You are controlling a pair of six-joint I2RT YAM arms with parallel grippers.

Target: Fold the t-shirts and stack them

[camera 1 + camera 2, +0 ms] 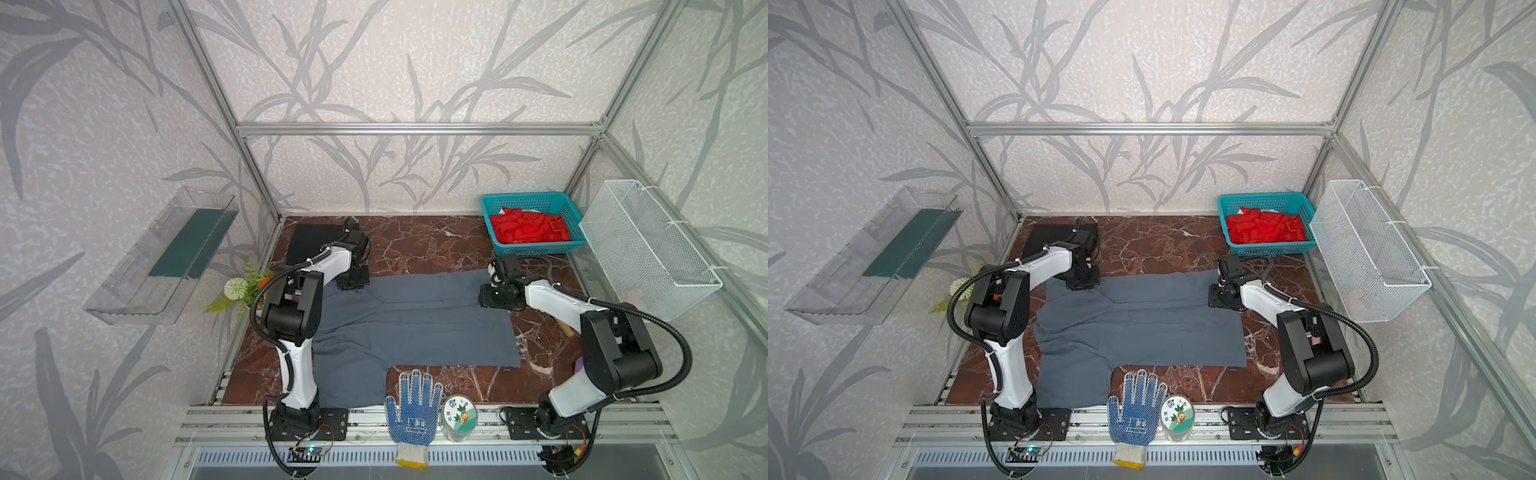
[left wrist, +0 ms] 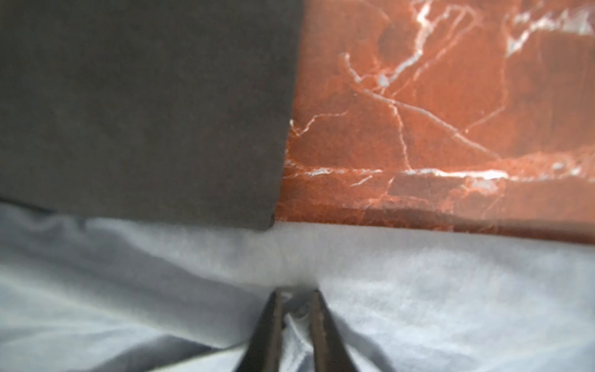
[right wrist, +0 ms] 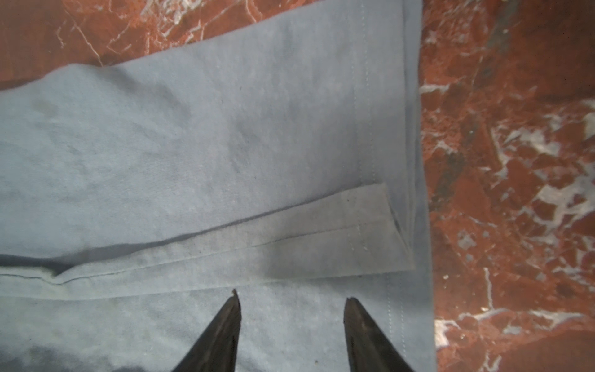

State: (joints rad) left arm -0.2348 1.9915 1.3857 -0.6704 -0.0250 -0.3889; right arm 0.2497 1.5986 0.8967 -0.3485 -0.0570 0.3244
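A slate grey t-shirt [image 1: 415, 320] [image 1: 1142, 328] lies spread across the red marble table [image 1: 424, 245], its far side folded over itself. A black t-shirt [image 1: 309, 243] [image 1: 1046, 239] lies folded at the back left corner, touching the grey one's edge in the left wrist view [image 2: 145, 106]. My left gripper [image 1: 352, 286] [image 2: 296, 294] is down on the grey shirt's far left edge, shut on a pinch of its cloth [image 2: 418, 290]. At the shirt's far right end, my right gripper [image 1: 484, 296] [image 3: 291, 294] is open just over the hem [image 3: 225, 128], holding nothing.
A teal basket [image 1: 523, 196] of red cloth stands at the back right, beside a white wire basket [image 1: 648, 249] on the right wall. A blue-dotted glove [image 1: 413, 411] and a round tin [image 1: 459, 415] lie at the front edge. Artificial flowers [image 1: 241, 286] stand on the left.
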